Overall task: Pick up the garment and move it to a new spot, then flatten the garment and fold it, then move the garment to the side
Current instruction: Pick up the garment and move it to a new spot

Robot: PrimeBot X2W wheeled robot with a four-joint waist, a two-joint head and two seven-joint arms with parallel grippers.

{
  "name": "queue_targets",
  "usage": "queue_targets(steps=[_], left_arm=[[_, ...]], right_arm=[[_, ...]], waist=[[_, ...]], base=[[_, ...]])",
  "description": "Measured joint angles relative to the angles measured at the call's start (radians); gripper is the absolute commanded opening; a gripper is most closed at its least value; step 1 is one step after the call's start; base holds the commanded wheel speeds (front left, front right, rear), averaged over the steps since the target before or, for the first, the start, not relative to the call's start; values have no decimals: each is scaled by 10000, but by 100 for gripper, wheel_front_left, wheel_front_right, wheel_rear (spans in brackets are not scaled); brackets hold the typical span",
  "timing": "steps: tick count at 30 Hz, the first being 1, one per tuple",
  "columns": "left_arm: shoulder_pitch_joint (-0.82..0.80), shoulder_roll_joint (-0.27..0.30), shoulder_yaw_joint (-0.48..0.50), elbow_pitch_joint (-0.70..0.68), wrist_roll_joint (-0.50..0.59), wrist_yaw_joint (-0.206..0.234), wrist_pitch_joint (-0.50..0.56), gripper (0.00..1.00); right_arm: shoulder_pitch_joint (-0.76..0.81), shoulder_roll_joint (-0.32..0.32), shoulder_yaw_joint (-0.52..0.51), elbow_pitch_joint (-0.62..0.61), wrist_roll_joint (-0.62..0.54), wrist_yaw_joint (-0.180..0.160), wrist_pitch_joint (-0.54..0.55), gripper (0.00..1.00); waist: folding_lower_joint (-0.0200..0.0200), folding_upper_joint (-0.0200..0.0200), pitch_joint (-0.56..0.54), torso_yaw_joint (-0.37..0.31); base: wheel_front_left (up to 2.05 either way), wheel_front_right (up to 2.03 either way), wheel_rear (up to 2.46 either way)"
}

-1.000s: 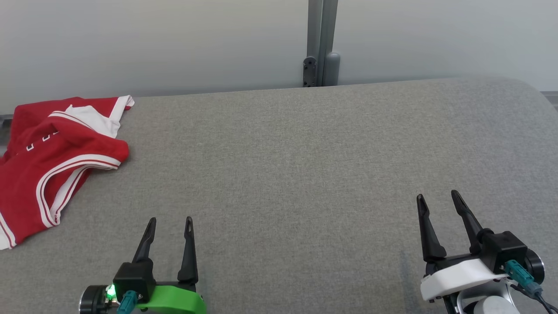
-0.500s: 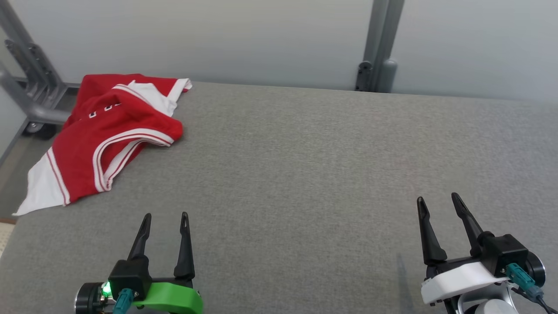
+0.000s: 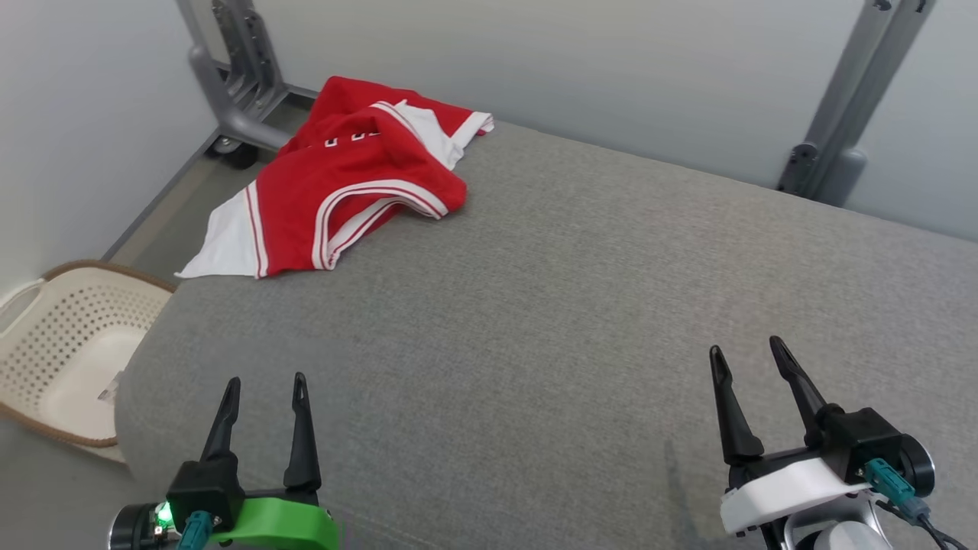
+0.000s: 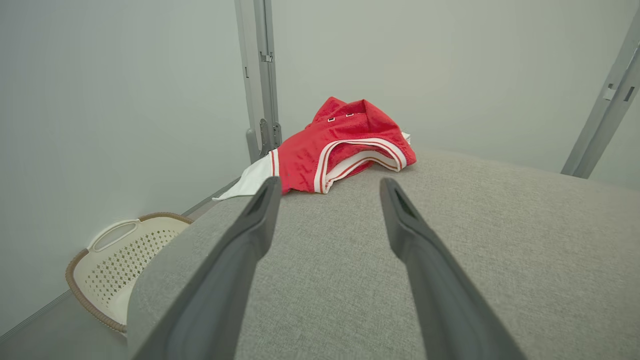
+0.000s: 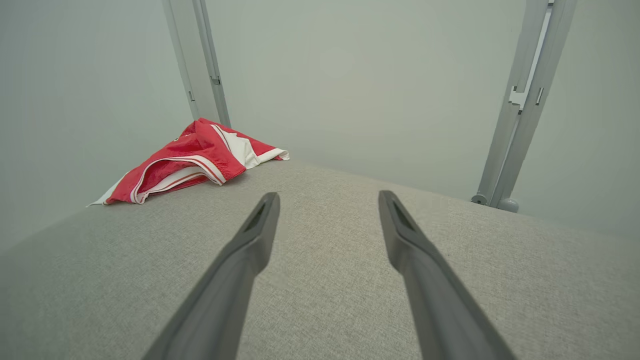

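Since the head camera has swung leftward, a cream basket [image 3: 69,336] now shows beside the grey table [image 3: 535,305]. The crumpled red garment [image 3: 359,191] lies unmoved at its far left corner. The left gripper [image 3: 265,378] and right gripper [image 3: 746,345] hover empty, fingers spread wide.

A crumpled red garment [image 3: 344,191] with white trim lay at the far left corner of the grey fabric tabletop [image 3: 535,305], one white edge overhanging the tabletop's left side. Above the tabletop's near edge hung the left pincer [image 3: 265,379] and the right pincer [image 3: 746,345], both spread wide and empty. A cream perforated basket [image 3: 53,336] sat on the floor beside the tabletop's near left corner.
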Motion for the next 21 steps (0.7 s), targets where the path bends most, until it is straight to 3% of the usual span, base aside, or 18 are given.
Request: queue_targets(steps=[5, 13, 21], left_arm=[[106, 8, 111, -253, -155, 132, 0, 100], [136, 4, 25, -366, -324, 230, 0, 100], [-1005, 209, 408, -59, 153, -148, 0, 100]], right_arm=[[-310, 13, 263, 75, -125, 0, 0, 100], [-487, 8, 265, 63, -374, 0, 0, 100], [-755, 8, -13, -140, -727, 0, 0, 100]], waist=[[0, 0, 141, 551], [0, 0, 631, 776], [0, 0, 1153, 679]], base=[[0, 0, 0], [0, 0, 0], [0, 0, 0]])
